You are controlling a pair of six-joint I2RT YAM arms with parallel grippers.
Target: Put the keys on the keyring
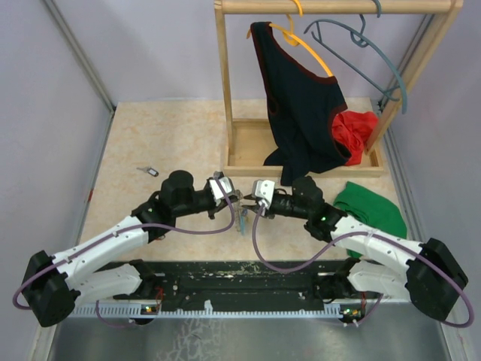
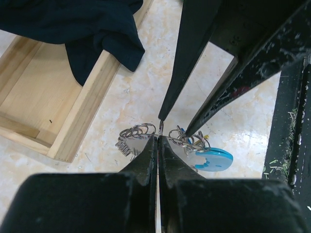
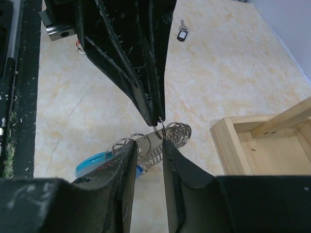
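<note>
from the top camera i see both arms meeting over the middle of the table [image 1: 150, 135]. the left gripper [image 1: 235, 200] and the right gripper [image 1: 249, 201] are tip to tip, and the keyring [image 1: 242, 219] hangs just under them. one key [image 1: 149, 171] lies well apart at the left, and a wooden rack [image 1: 233, 113] with a black garment [image 1: 301, 105] stands behind. in the left wrist view the left fingers [image 2: 146, 160] are pressed together with no gap, on a thin wire of the keyring [image 2: 138, 131], and its light-blue section [image 2: 214, 159] is at the right. the fingers [image 2: 187, 63] of the right gripper come from above, apart, with their tips at the coils. in the right wrist view the right gripper [image 3: 148, 144] has its fingers apart, with the coils [image 3: 175, 132] just beyond them. the left gripper [image 3: 156, 116] is closed on the wire above. the key [image 3: 182, 34], with a black head, lies far back.
</note>
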